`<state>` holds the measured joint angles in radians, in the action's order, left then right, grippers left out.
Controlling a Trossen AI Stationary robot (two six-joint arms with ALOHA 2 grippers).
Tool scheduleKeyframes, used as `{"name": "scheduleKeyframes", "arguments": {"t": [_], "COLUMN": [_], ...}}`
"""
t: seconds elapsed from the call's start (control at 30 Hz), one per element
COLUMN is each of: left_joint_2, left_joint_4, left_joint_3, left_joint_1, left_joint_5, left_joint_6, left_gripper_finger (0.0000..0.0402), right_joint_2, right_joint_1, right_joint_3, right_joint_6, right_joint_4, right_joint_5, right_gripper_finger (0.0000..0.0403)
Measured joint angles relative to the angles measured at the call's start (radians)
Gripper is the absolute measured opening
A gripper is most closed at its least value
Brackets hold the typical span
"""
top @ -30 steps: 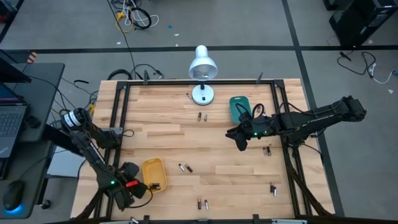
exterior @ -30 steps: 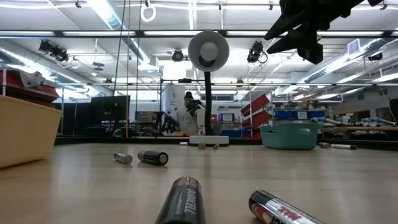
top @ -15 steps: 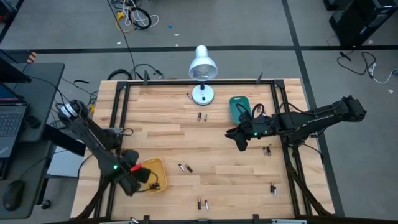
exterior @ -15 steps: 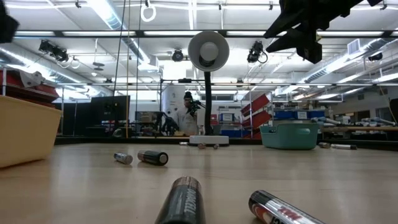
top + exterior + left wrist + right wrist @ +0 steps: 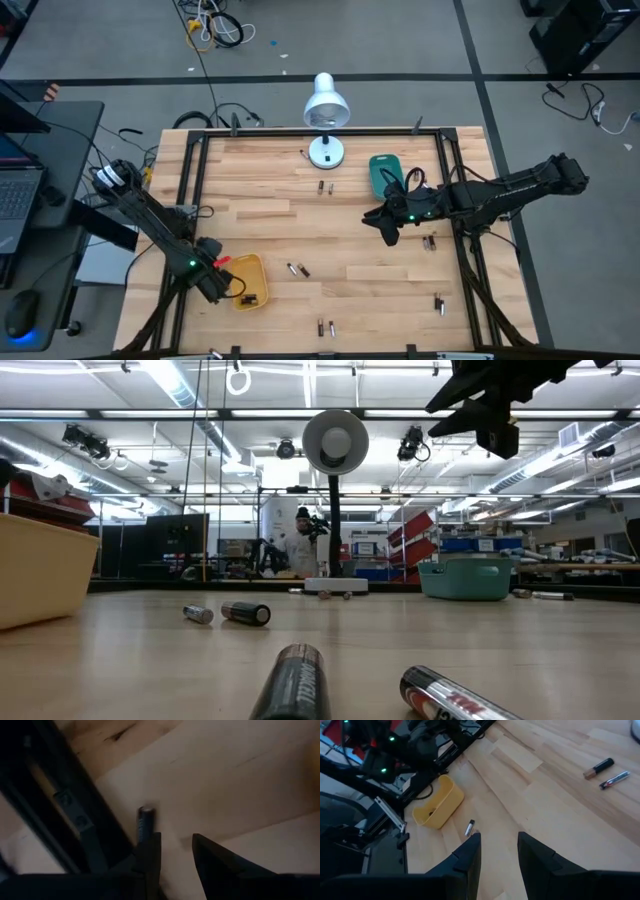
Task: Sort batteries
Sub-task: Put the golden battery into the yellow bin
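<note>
Yellow tray [image 5: 247,280] is sitting at the table's seven o'clock corner; the left gripper [image 5: 228,291] is hanging beside it, jaws parted and empty. The right gripper [image 5: 389,230] is hovering mid-table, parted, empty. Batteries [image 5: 297,269] are lying scattered unsorted, toward six o'clock, likely awaiting pickup.

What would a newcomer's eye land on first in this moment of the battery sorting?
Probably the white lamp at the table's far edge, then the batteries scattered over the wooden table. A yellow tray sits near the front left, with the left pincer beside it; a teal tray sits toward the far right, and the right pincer hangs near the middle, empty.
</note>
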<state>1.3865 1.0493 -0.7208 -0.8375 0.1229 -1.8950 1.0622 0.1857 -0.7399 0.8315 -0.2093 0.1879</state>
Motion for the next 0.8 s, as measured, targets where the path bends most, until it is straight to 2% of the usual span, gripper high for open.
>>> {"name": "scheduleKeyframes", "arguments": {"t": [0.2,0.4,0.67,0.8], "left_joint_2": [0.0,0.0,-0.002,-0.008], "left_joint_4": [0.042,0.092,-0.126,-0.169], "left_joint_3": [0.007,0.009,0.136,0.17], "left_joint_1": [0.0,0.0,-0.007,-0.006], "left_joint_5": [0.05,0.029,0.112,0.118], "left_joint_6": [0.01,0.048,0.061,0.062], "left_gripper_finger": [0.0126,0.0126,0.0126,0.0126], "right_joint_2": [0.0,0.0,0.0,0.0], "right_joint_1": [0.012,0.003,0.002,0.007], "right_joint_3": [0.0,0.0,0.0,0.0], "right_joint_6": [0.003,0.003,0.018,0.033], "right_joint_4": [-0.002,-0.002,-0.002,-0.003], "right_joint_5": [0.0,0.0,0.0,-0.005], "right_gripper_finger": [0.0115,0.0115,0.0115,0.0115]}}
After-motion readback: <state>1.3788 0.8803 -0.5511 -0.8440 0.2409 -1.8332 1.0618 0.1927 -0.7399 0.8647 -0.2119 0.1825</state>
